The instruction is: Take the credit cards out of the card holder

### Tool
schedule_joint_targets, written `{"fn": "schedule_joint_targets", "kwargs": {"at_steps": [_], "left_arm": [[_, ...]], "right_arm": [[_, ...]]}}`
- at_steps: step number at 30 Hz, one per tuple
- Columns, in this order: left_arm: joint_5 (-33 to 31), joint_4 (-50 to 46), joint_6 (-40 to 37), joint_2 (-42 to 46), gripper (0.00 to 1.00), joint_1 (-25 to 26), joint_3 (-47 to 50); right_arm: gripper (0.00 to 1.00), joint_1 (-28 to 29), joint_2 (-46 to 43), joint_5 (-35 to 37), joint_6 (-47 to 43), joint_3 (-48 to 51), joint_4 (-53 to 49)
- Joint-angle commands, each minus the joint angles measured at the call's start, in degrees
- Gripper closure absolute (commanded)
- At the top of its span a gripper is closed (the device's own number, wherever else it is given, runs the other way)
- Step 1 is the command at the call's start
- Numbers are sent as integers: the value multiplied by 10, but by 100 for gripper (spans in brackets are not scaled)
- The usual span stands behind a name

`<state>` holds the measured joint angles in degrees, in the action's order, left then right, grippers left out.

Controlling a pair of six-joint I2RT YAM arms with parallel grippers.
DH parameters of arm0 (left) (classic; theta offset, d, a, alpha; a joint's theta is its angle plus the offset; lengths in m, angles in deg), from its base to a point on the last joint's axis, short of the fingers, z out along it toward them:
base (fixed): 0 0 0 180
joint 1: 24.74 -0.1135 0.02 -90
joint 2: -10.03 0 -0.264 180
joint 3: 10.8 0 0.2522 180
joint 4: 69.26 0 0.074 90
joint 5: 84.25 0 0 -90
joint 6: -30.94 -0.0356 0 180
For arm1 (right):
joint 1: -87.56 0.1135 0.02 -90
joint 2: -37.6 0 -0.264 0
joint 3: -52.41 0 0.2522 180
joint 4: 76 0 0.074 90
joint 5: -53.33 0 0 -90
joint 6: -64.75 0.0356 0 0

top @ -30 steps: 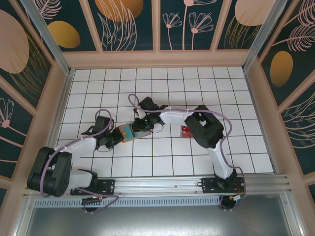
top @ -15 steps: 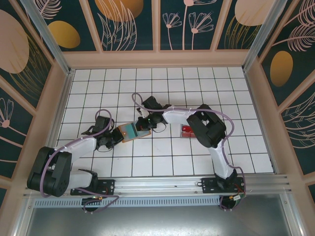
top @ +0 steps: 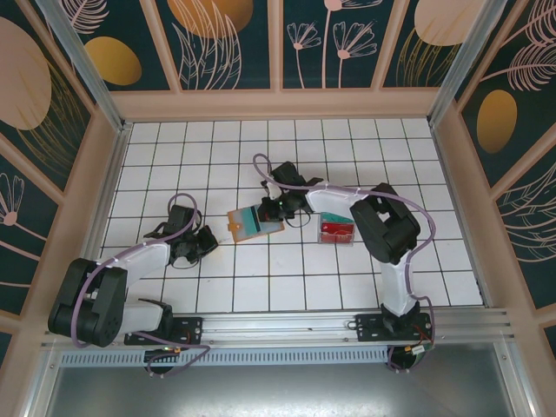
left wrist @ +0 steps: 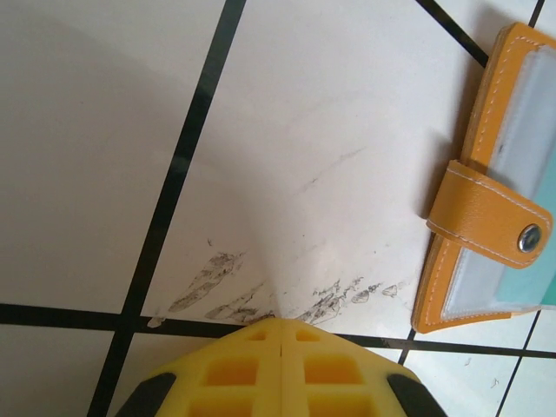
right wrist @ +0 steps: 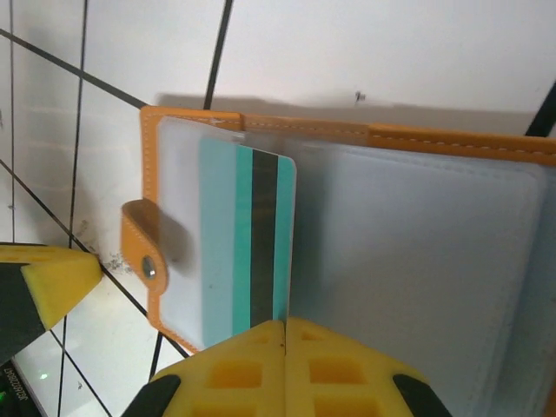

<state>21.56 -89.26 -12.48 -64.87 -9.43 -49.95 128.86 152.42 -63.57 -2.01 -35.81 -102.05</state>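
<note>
Lying open, the card holder (top: 253, 224) meets the clenched right jaws, clear of the clenched, empty left jaws.

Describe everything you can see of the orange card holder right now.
The small tan-orange leather-like bifold card holder lies open on the white tiled table, grey-blue inside with clear pockets and stitched edges. One end panel holds a teal card with a dark stripe; an orange strap with a metal snap sticks out there. The right tool, fingers together, meets it beside the card; whether it pinches it is unclear. The left tool stands apart.
</note>
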Motion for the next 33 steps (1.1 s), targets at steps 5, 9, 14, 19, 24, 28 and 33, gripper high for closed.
{"fn": "schedule_joint_targets", "kwargs": {"at_steps": [5, 9, 14, 19, 24, 28, 33], "left_arm": [[5, -9, -11, 2, 100, -1, -11], [6, -10, -10, 6, 100, -1, -9], [8, -7, -10, 6, 100, -1, -9], [11, -2, -8, 5, 100, -2, -7], [17, 3, -7, -1, 100, -1, -8], [17, 4, -8, -1, 100, -2, -6], [17, 3, -8, -3, 100, -1, -5]], "right_arm": [[100, 12, -5, -1, -4, -5, -6], [100, 22, 10, -4, 2, -13, 1], [100, 35, 34, -7, 10, -26, 8], [100, 44, 51, -11, 18, -33, 17], [100, 54, 62, -16, 20, -50, 14], [100, 57, 63, -17, 22, -59, 13], [100, 59, 65, -17, 21, -68, 6]]}}
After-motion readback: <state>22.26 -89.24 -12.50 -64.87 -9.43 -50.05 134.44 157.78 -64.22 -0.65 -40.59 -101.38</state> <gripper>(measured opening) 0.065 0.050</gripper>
